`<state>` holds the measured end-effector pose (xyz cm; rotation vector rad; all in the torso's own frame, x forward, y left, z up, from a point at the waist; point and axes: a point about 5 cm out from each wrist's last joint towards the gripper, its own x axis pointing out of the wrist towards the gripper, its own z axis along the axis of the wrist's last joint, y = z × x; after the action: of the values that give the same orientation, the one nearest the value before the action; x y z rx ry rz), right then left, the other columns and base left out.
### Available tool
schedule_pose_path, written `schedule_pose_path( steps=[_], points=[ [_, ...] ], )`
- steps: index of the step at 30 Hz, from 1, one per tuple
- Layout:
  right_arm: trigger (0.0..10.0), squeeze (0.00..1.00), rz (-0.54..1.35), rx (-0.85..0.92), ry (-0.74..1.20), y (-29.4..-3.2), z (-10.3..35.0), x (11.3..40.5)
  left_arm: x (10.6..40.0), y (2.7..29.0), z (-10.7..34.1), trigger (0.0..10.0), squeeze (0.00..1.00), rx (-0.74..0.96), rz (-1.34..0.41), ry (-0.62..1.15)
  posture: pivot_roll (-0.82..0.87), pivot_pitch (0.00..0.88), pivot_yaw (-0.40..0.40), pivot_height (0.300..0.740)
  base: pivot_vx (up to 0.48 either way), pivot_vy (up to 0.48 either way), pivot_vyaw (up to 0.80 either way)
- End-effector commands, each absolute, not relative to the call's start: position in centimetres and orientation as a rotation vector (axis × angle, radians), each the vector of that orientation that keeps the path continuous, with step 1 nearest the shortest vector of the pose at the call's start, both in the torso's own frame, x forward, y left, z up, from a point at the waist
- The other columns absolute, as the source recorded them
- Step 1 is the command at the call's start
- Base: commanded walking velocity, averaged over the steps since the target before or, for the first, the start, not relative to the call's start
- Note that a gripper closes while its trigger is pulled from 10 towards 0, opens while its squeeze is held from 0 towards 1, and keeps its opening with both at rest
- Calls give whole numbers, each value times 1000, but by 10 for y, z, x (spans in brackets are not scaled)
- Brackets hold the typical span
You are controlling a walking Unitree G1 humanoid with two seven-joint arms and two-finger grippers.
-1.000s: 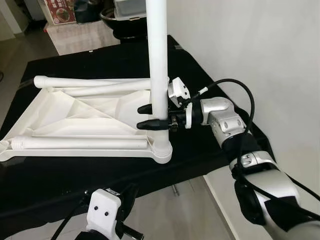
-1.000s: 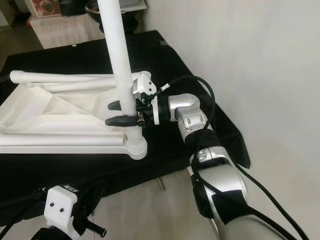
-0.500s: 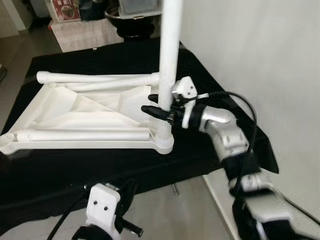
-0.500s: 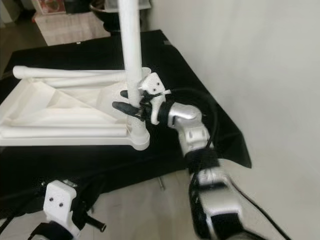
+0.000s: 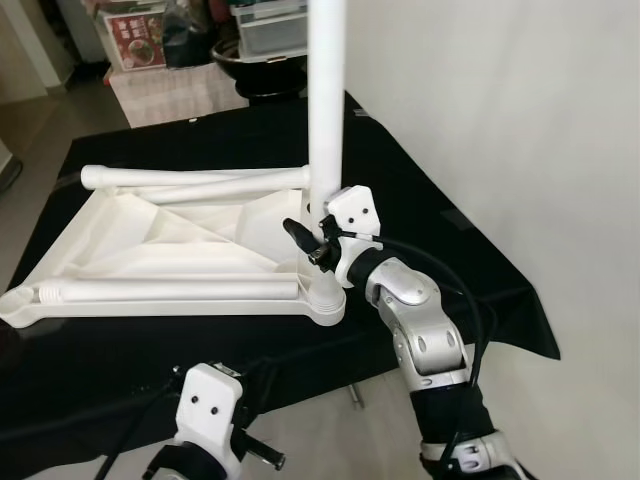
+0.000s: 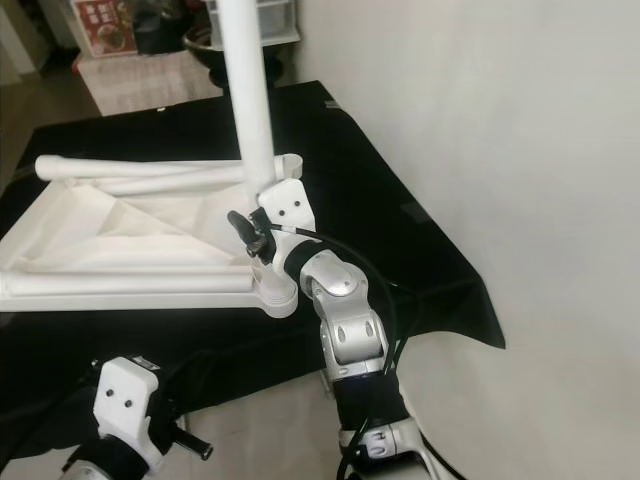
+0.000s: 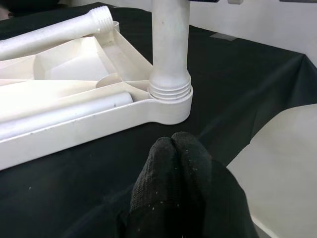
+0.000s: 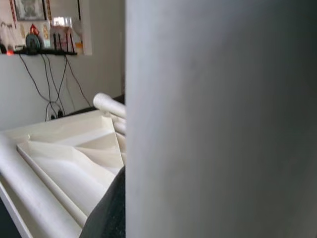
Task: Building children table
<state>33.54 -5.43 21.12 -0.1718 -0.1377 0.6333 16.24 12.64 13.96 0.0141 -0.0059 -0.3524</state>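
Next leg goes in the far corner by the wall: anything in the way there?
Yes: a loose leg lies along the far edge of the tabletop, its end over that corner. The right gripper holds the upright leg.

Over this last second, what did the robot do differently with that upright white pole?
The right gripper kept its clamp on the upright leg but its wrist rolled, so the arm now reaches up from below instead of from the side, which looks like turning the leg in its corner socket. The tabletop, the loose legs lying on it and the left gripper stayed put.
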Motion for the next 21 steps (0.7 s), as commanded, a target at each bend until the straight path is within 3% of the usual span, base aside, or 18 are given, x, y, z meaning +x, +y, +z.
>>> schedule_pose_path(
  steps=[1,3,4,8,10,11,12,13,15,21],
  points=[
    [10000,0,585,-255,-103,-60,204,336,162,131,133,10000,0,19,-336,31,51,89,42,740,0,0,0],
    [10000,0,585,-255,-103,-60,204,336,162,131,133,10000,0,19,-336,31,51,89,42,740,0,0,0],
    [10000,1000,636,-259,-107,-63,208,337,161,131,133,10000,0,18,-337,31,52,90,39,740,0,0,0],
    [10000,1000,717,-246,-106,-65,212,338,161,131,133,10000,0,17,-339,31,55,93,36,740,0,0,0],
    [10000,1000,941,-260,-121,-68,218,340,158,129,134,10000,0,11,-342,32,67,106,30,740,0,0,0],
    [10000,1000,941,-260,-121,-68,218,340,158,129,134,10000,0,11,-342,32,67,106,30,740,0,0,0],
    [10000,0,1066,-285,-121,-68,217,337,156,128,135,10000,0,9,-344,32,74,117,31,740,0,0,0],
    [10000,0,1066,-285,-121,-68,217,337,156,128,135,10000,0,9,-344,32,74,117,31,740,0,0,0],
    [10000,0,1265,-334,-103,-69,212,336,152,126,137,10000,0,6,-347,32,87,131,29,740,0,0,0],
    [10000,0,1393,-307,-27,-70,205,345,142,124,143,10000,0,-16,-366,25,113,176,33,740,0,0,0]
  ],
)
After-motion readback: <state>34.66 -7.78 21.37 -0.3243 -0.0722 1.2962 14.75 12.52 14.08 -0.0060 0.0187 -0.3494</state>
